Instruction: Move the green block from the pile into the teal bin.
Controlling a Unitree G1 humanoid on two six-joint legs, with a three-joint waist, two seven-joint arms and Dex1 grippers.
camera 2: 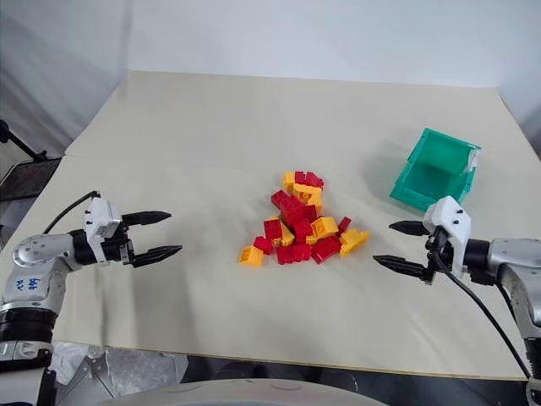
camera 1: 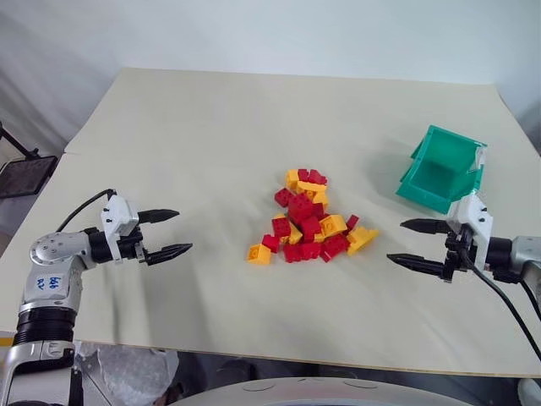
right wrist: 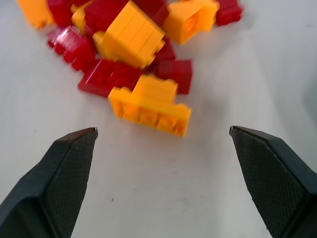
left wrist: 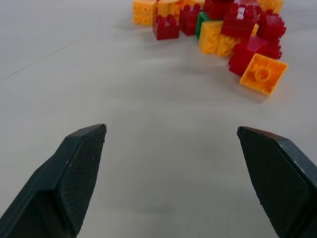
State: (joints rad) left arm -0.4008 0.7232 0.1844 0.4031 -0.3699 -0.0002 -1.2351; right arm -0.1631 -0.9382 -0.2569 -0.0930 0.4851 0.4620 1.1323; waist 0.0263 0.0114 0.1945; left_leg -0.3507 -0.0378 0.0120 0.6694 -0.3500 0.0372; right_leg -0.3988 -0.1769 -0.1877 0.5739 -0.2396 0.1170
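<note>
The pile of red and yellow-orange bricks lies in the middle of the cream table. The green block shows as a thin green sliver wedged between a red and a yellow brick on the pile's side facing my left gripper. The teal bin stands at the right, beyond the pile. My left gripper hovers open and empty left of the pile, pointing at it. Right of the pile and just in front of the bin, my right gripper is open and empty too. A yellow brick lies nearest to it.
The table's front edge runs well clear of both grippers. A dark object stands off the table's left side. A seam in the table covering crosses the left part. Bare tabletop lies between each gripper and the pile.
</note>
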